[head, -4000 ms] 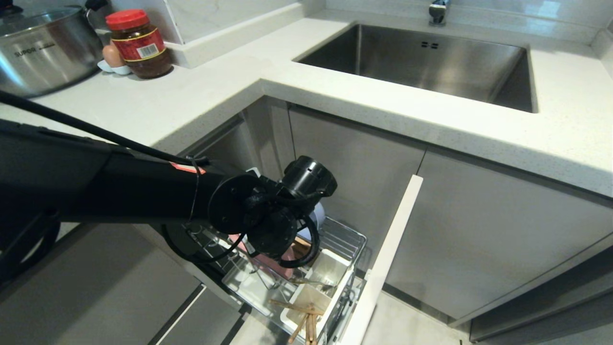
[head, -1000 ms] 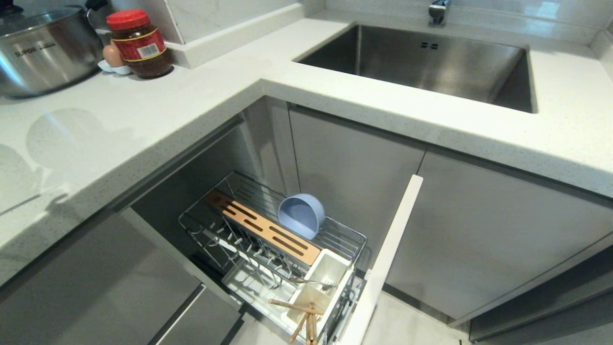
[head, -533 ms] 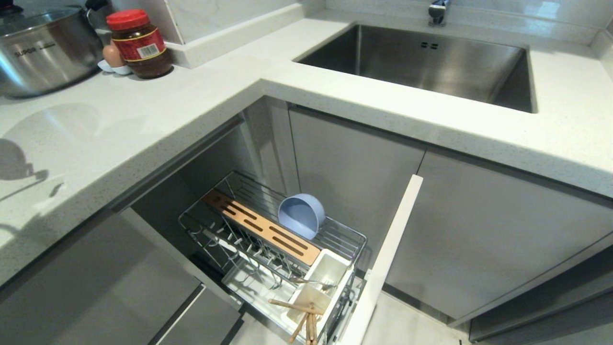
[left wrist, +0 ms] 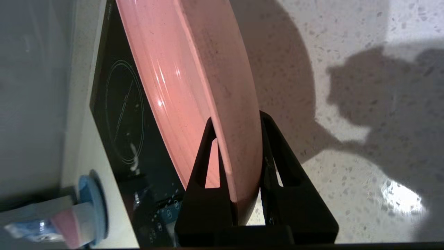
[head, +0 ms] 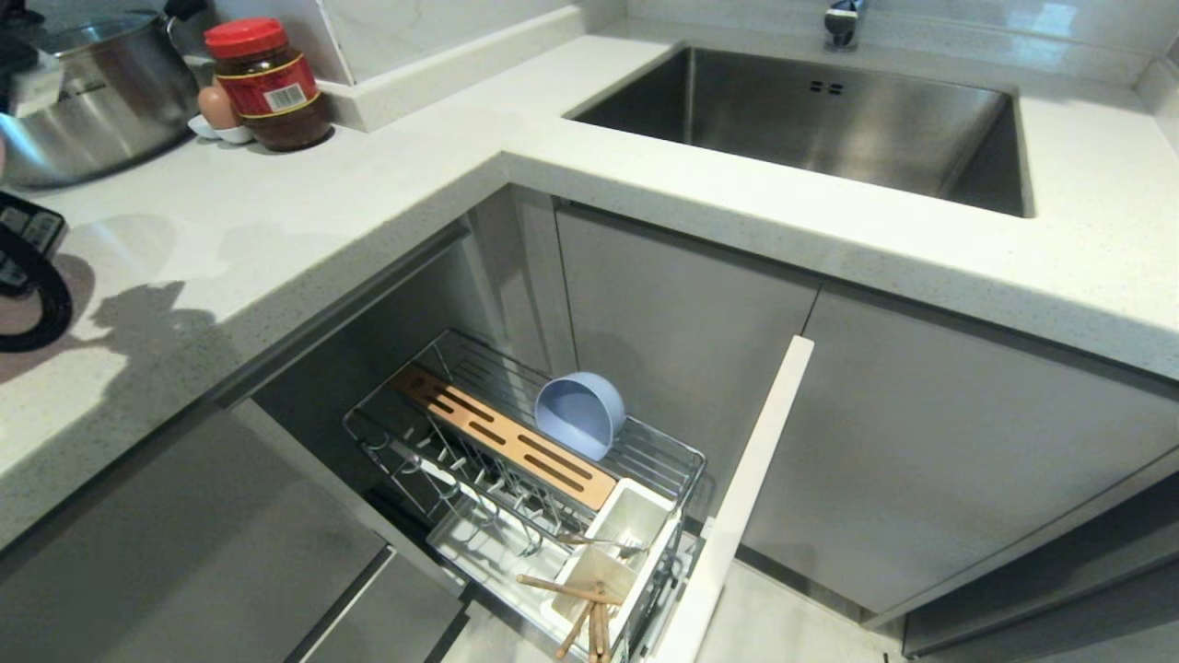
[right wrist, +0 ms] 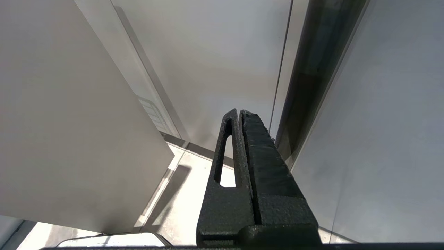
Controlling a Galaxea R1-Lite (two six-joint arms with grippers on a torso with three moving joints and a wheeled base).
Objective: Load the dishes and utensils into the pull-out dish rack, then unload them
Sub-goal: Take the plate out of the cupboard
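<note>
Left wrist view shows the left end effector [left wrist: 237, 139] clamped on the rim of the pink plate [left wrist: 194, 86], one finger on each face. The plate stands on edge over the speckled worktop [left wrist: 347, 156], with a black cooktop [left wrist: 118, 104] just behind it. Off to the right and lower, the pull-out dish rack [head: 525, 460] sits open, with the blue bowl [head: 578, 414], chopsticks [head: 580, 612] and a silver utensil [head: 599, 541] inside. The right end effector [right wrist: 241, 119] hangs by the cabinet doors, fingers pressed together.
</note>
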